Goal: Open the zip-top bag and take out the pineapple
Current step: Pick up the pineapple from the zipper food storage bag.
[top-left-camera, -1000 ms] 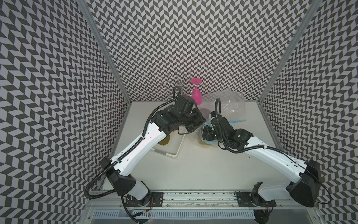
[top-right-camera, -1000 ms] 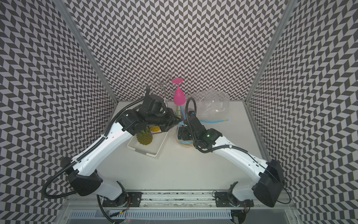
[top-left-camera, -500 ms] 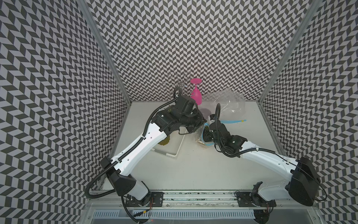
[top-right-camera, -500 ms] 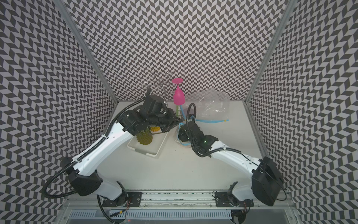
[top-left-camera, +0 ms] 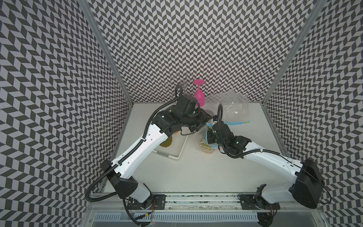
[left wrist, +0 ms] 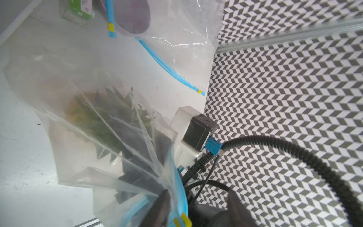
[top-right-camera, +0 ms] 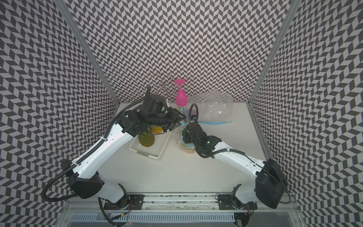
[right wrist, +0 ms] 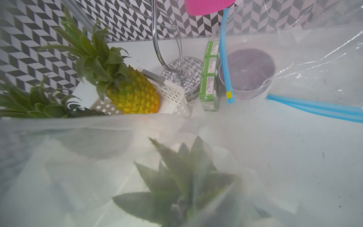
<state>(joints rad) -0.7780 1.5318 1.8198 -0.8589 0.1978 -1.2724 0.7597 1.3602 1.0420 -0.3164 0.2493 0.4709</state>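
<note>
Item: pineapple (top-left-camera: 206, 150), inside bag (top-left-camera: 203, 137), mid-table between the arms.
Long axis: front to back, crown (right wrist: 182, 176) to the rear.
Left gripper (left wrist: 197, 196): jaws apart, astride the zip edge (left wrist: 179, 188).
Right gripper (top-left-camera: 211, 135): within the bag at the crown; closure cannot be told.
Hazards: the unheld bag may slump over the crown; film pinched with the leaves would drag the bag along.

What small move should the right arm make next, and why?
Probably draw the right gripper back, pulling the green-crowned pineapple out, if gripped: it reaches inside the clear plastic zip-top bag at the crown, and the left gripper stands open.
</note>
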